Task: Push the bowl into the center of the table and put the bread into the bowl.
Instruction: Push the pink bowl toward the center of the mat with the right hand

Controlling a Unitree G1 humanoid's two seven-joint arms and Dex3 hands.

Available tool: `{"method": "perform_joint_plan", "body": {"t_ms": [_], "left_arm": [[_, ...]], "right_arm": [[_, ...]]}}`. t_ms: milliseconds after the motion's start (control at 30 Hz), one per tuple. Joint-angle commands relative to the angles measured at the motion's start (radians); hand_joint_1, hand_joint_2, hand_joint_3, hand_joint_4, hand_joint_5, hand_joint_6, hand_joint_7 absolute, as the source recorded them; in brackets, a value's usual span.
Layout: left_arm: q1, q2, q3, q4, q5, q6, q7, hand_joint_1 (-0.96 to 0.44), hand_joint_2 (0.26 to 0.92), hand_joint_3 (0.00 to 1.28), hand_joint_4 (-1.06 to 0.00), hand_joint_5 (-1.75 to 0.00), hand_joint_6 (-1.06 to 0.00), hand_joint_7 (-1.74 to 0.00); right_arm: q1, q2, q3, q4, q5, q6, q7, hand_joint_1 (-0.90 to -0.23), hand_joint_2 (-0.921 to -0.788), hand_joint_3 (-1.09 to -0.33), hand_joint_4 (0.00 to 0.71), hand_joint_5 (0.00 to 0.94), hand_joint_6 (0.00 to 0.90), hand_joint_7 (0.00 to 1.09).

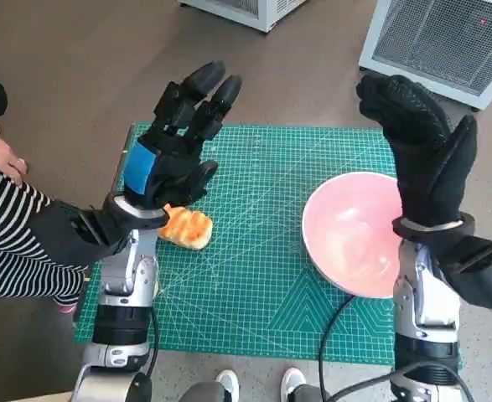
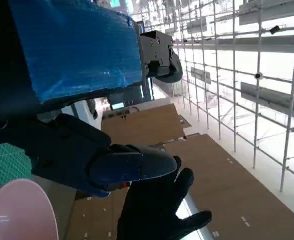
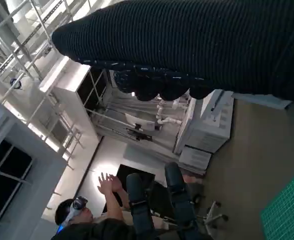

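1. Bowl (image 1: 354, 234) first, since it lies nearest you: the pink bowl sits on the right side of the green cutting mat (image 1: 262, 276), close to the mat's right edge and toward its near half. You can see nothing lying inside it.
2. Your right hand (image 1: 426, 155), in the black glove, is raised over the bowl's right rim with its fingers bent and together, holding nothing. The forearm below it crosses the bowl's near right edge.
3. Bread (image 1: 187, 226), a golden orange piece, lies on the left part of the mat, well apart from the bowl.
4. Your left hand (image 1: 174, 151), with blue tape on its back, hovers above the bread, covering its far left end. Its fingers are spread and point to the far side, gripping nothing.
5. At the far left you have a person in a striped sleeve (image 1: 11, 243).
6. Beyond the mat, on the floor, stand two pale machines with vent grilles (image 1: 438, 42).
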Motion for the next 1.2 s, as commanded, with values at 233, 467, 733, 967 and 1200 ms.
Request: {"method": "perform_joint_plan", "body": {"t_ms": [233, 467, 733, 967, 1200], "left_arm": [[-0.008, 0.000, 0.002, 0.010, -0.003, -0.010, -0.001, -0.60, 0.921, 0.42, -0.13, -0.04, 0.00, -0.54], [-0.012, 0.001, 0.001, 0.016, 0.000, -0.013, -0.002, -0.60, 0.921, 0.43, -0.13, -0.04, 0.00, -0.54], [-0.017, 0.002, 0.003, 0.021, -0.005, -0.010, -0.007, -0.60, 0.921, 0.43, -0.13, -0.04, 0.00, -0.55], [-0.015, 0.002, 0.002, 0.017, -0.010, -0.006, -0.010, -0.60, 0.921, 0.43, -0.14, -0.05, 0.00, -0.56], [-0.010, 0.004, 0.004, 0.012, -0.015, -0.006, -0.015, -0.60, 0.921, 0.43, -0.14, -0.05, 0.00, -0.56]], "right_arm": [[0.014, 0.004, -0.001, 0.018, 0.009, 0.004, 0.013, -0.660, -0.921, -0.670, 0.152, 0.001, 0.038, 0.51], [0.017, 0.005, 0.000, 0.017, 0.004, 0.003, 0.009, -0.662, -0.921, -0.670, 0.151, 0.000, 0.037, 0.51], [0.017, 0.005, -0.001, 0.020, 0.003, 0.000, 0.008, -0.662, -0.921, -0.669, 0.152, 0.001, 0.038, 0.51], [0.031, -0.009, -0.019, 0.012, 0.016, -0.004, 0.015, -0.663, -0.921, -0.667, 0.153, 0.001, 0.040, 0.51], [0.089, -0.059, -0.096, 0.010, 0.046, -0.031, 0.035, -0.676, -0.921, -0.667, 0.148, 0.000, 0.038, 0.50]]}}
